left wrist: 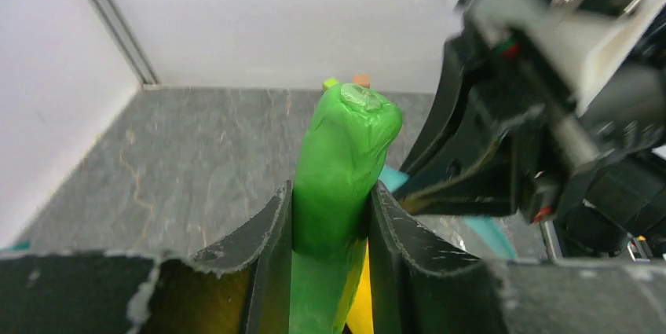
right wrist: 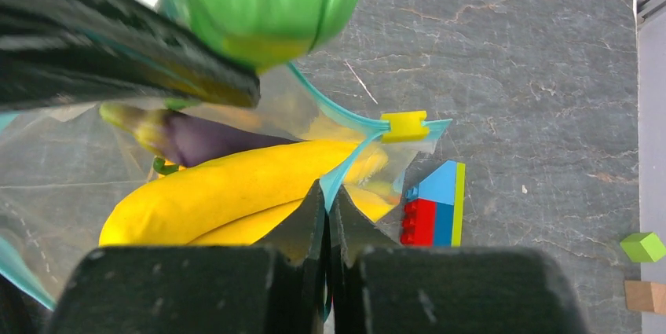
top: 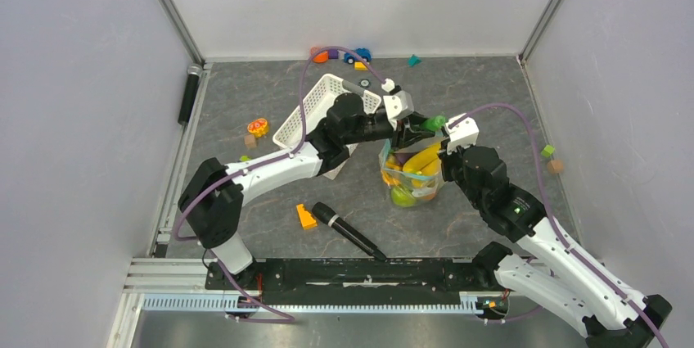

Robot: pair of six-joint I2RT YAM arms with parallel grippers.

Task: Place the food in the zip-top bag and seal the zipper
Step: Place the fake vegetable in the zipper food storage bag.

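Note:
The clear zip-top bag (top: pixel 412 176) stands at table centre with yellow bananas (top: pixel 423 158) and other food inside. My left gripper (top: pixel 407 129) is shut on the green cucumber (left wrist: pixel 339 163), held over the bag's mouth; it also shows in the right wrist view (right wrist: pixel 263 0). My right gripper (right wrist: pixel 327 192) is shut on the bag's light-blue zipper (right wrist: pixel 345 167) strip, holding the mouth open. In the right wrist view bananas (right wrist: pixel 236 189) and the purple eggplant (right wrist: pixel 204 139) lie in the bag, and a yellow slider (right wrist: pixel 404 125) sits on the zipper.
A white slotted basket (top: pixel 323 106) lies behind the left arm. A black microphone (top: pixel 348 230) and an orange block (top: pixel 306 216) lie near the front. Small toys sit at the back wall (top: pixel 357 56) and a red-blue block (right wrist: pixel 430 207) beside the bag.

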